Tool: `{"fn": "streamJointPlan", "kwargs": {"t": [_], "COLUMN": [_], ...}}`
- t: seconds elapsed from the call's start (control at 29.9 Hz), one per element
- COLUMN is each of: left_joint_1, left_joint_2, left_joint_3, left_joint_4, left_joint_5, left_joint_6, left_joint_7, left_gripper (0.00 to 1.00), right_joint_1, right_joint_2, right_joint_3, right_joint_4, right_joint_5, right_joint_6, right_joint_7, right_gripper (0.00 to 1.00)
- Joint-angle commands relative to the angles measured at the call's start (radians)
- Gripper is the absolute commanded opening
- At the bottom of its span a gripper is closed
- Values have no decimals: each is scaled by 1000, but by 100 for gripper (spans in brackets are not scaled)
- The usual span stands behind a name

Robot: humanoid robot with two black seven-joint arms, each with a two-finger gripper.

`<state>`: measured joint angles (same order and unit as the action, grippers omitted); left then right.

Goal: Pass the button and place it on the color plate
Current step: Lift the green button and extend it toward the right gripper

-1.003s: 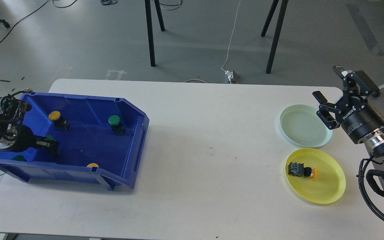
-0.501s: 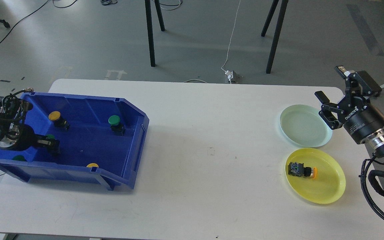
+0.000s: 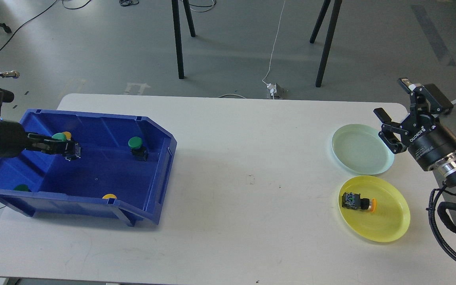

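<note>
Green-capped button (image 3: pixel 62 143) sits clamped in your left gripper (image 3: pixel 59 145), raised above the blue bin (image 3: pixel 154 166). Your right gripper (image 3: pixel 388 128) waits spread wide beside the pale green plate (image 3: pixel 360 148). One button (image 3: pixel 358 202) already lies on the yellow plate (image 3: pixel 390 221); several remain.

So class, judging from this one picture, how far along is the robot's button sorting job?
Done: one yellow button lies on the yellow plate. In hand: the left gripper holds a green button above the blue bin; the right gripper waits open beside the green plate, which holds nothing. Left: handover, placing, then the other buttons in the bin, like this green one.
</note>
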<state>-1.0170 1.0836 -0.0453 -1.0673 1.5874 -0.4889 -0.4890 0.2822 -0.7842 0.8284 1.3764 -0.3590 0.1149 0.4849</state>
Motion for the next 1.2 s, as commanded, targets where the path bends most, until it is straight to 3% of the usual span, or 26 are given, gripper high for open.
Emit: {"fn": "streamJointPlan", "kwargs": {"t": [0.0, 0.17, 0.37, 0.53, 0.7, 0.87, 1.17], "left_joint_1": [-2, -3, -3, 20, 109, 129, 138], "left_joint_2": [123, 243, 176, -80, -309, -405, -418], "left_joint_3": [-66, -142, -257, -249, -257, -248, -249], "left_joint_4": [-182, -351, -454, -395, -301, -234, -214], "left_joint_5": [-101, -309, -562, -823, -892, -880, -880], "left_joint_6": [0, 0, 0, 0, 0, 0, 0], "left_joint_7": [0, 0, 0, 0, 0, 0, 0], "left_gripper": [11, 11, 11, 11, 11, 11, 11], "right_joint_1": [-3, -6, 9, 20, 15, 32, 216], "right_joint_2": [0, 0, 14, 30, 31, 66, 183], "right_joint_3": [0, 0, -6, -14, -51, -78, -298], "right_joint_4": [0, 7, 124, 188, 231, 263, 236], "right_joint_5": [0, 0, -1, 2, 2, 28, 87], "right_joint_6": [0, 2, 35, 45, 91, 137, 132], "right_joint_7": [1, 4, -6, -5, -2, -3, -6], "right_gripper": [91, 92, 92, 94, 94, 94, 94]}}
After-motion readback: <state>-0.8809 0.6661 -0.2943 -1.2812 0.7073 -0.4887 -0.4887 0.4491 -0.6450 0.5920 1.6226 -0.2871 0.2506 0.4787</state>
